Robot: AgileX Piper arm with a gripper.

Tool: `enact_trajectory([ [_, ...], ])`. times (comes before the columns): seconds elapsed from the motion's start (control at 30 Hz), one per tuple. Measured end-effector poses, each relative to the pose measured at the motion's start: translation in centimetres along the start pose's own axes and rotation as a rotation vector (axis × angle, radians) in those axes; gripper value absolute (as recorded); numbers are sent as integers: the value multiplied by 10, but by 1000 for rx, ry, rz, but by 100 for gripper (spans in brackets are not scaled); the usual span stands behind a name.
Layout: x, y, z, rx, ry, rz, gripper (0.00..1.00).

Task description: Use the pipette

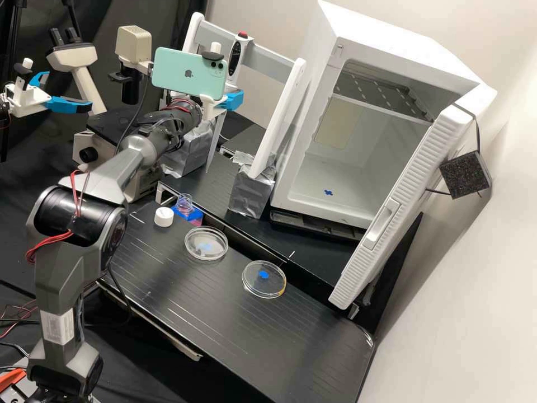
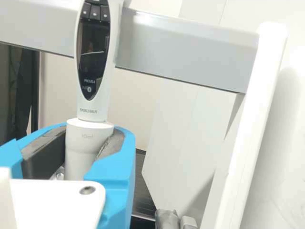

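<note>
In the high view my gripper (image 1: 228,101) is at the white stand, partly behind the mounted phone. The white pipette (image 1: 237,54), with its dark display and red top, stands upright against the stand's grey crossbar. The wrist view shows the pipette (image 2: 93,57) with its display facing the camera; my gripper (image 2: 89,131) is shut around its white lower barrel, a pad against each side. The pipette's long tip shows below the gripper in the high view. I cannot tell whether the stand still bears it.
An open bottle (image 1: 184,204) in a blue holder and a white cap (image 1: 164,216) sit on the bench (image 1: 224,330). Two clear dishes lie nearer, one (image 1: 206,243) beside the other (image 1: 264,279). An open white incubator (image 1: 313,201) stands at the right. The stand's upright (image 2: 252,129) is beside the gripper.
</note>
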Motion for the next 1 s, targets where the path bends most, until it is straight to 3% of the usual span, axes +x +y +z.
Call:
enact_trajectory([
  [0.6,-1,-3,2,-11,-32,20,100],
  [0.83,-11,-18,15,45,-43,-8,100],
  [1.0,-40,-14,28,41,-69,90,100],
])
